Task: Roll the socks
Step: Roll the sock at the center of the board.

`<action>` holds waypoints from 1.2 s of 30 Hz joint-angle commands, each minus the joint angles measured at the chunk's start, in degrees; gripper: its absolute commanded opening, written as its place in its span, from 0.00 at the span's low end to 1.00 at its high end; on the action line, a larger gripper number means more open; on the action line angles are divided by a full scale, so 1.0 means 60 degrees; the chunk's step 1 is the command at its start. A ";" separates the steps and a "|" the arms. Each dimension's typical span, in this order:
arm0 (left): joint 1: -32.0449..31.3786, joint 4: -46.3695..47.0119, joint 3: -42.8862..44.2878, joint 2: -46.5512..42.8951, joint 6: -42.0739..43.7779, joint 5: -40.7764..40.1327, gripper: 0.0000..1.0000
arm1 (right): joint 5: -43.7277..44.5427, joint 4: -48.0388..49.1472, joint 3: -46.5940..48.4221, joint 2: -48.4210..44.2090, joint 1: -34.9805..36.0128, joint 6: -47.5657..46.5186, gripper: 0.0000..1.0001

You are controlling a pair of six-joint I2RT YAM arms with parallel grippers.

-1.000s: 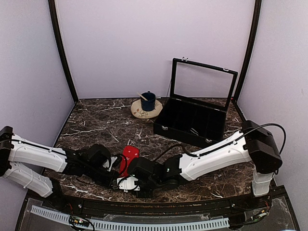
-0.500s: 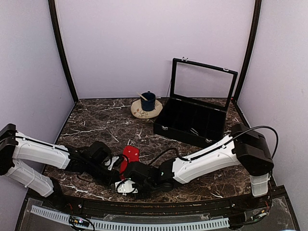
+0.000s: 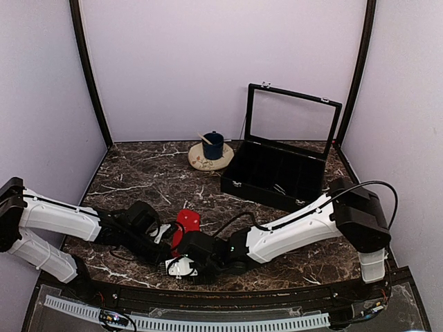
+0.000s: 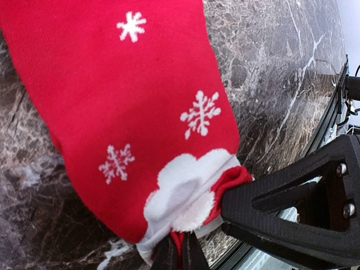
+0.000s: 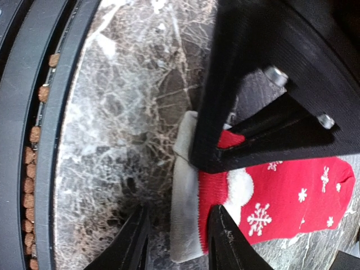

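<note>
Right jaws widened astride red sock (image 4: 129, 112) cuff; left jaws pinching.

**Red sock (image 3: 187, 221) lying flat, its near end pinched**

The sock lies on the dark marble table (image 3: 138, 173), close to the front edge and a little left of the middle. The fabric is bright red with white snowflakes (image 4: 199, 112) scattered over it. Most of its length is flat and spread out on the surface, and it points away from the front edge. At the near end there is a white fluffy patch (image 4: 183, 191), and after it a pale grey-white band (image 5: 183, 214) of fabric. This end is a little bunched and folded, and the left gripper (image 4: 180, 254) pinches it tightly. The sock is not rolled yet.
</note>
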 commanded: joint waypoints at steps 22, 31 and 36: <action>0.0299 -0.0506 0.0143 -0.0022 0.0522 0.0724 0.00 | -0.0507 -0.0952 0.0161 0.1067 -0.0870 0.0498 0.21; 0.0335 -0.0512 -0.0009 -0.0306 0.0276 0.0622 0.07 | -0.0801 -0.1446 0.0111 0.1287 -0.0970 0.1117 0.09; 0.0381 -0.0635 -0.0131 -0.0852 -0.0054 0.0028 0.33 | -0.1129 -0.1582 0.0072 0.1277 -0.1073 0.1558 0.03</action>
